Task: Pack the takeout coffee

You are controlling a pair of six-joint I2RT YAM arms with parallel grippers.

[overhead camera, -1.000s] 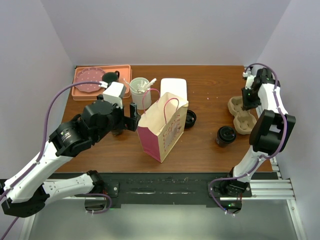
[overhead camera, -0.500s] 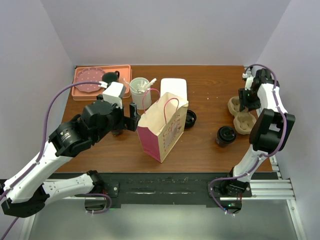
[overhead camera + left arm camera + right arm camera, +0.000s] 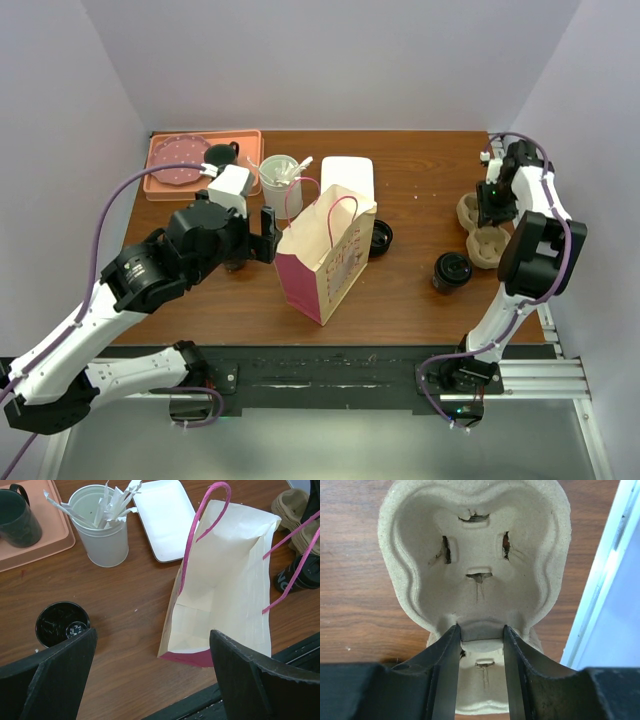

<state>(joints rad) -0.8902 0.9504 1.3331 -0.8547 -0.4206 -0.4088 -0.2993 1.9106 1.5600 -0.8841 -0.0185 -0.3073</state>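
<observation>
Left gripper (image 3: 152,634): jaws fully apart and holding nothing, beside the upright paper bag (image 3: 325,255). Its position is unchanged from one second ago.

Lidded coffee cup (image 3: 452,270): stands on the table to the right of the bag and has not moved.

Right gripper (image 3: 480,628): has lowered slightly. Its fingers are pressed on the centre web of the cup carrier (image 3: 420,580), which lies by the right table edge.

The fingers largely hide the carrier's near pocket.

Open black cup (image 3: 62,624): covered by the left arm in the overhead view.

The top view overlooks the whole table (image 3: 420,170); each wrist view looks down closely, the left sharing the bag (image 3: 225,580).
</observation>
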